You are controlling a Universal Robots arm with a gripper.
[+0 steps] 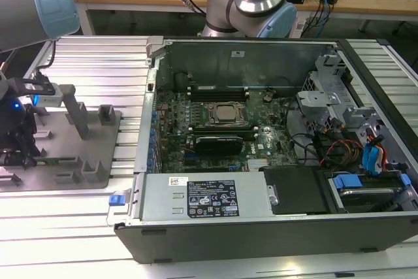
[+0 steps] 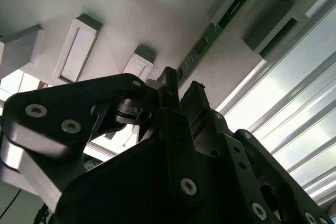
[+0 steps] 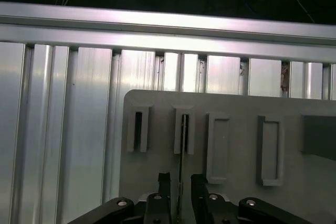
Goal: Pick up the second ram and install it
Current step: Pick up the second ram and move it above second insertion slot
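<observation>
"Where is the second ram (image 3: 181, 166)?"

"On edge, running between the fingers (image 3: 164, 184) of the gripper (image 3: 181, 179). Its far end sits in a slotted block (image 3: 191, 129) on the grey fixture plate (image 3: 236, 103)."

"Clamped?"

"No. The fingers stand apart, with a sliver of gap on each side."

"And the computer?"

"In the exterior view the open case (image 1: 261, 240) lies at three o'clock from the plate, with the motherboard (image 1: 173, 115) inside."

Green second ram (image 2: 215, 31) upright in fixture slot (image 3: 184, 129)
</observation>
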